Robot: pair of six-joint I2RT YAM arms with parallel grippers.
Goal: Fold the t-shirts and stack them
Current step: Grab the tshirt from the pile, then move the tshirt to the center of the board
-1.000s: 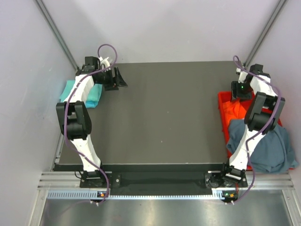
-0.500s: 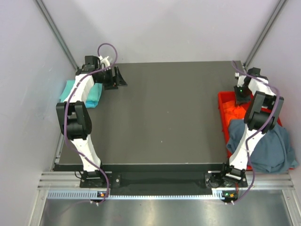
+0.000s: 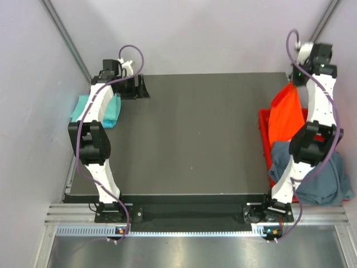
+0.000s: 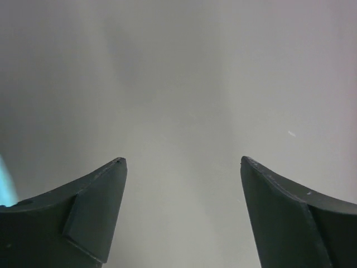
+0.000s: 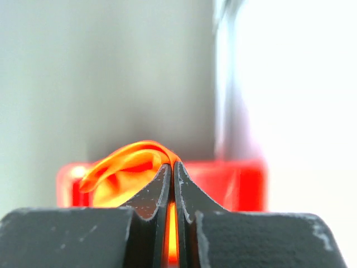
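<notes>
Top cam looks down on table [image 3: 189, 134]; wrist cams close-up, R shares orange t-shirt [image 3: 285, 113].

Dark matte counter [image 3: 189, 134] fills the middle, boxed in by plain white walls [image 3: 212, 33], with a slanted metal strut in the back left corner [image 3: 67, 39] and another in the back right [image 3: 326, 17]. Red plastic bin [image 3: 263, 131] sits at the counter's right edge. Ribbed aluminium rail [image 3: 189, 215] runs along the near edge, with a brushed metal sheet [image 3: 189, 251] below it.
</notes>
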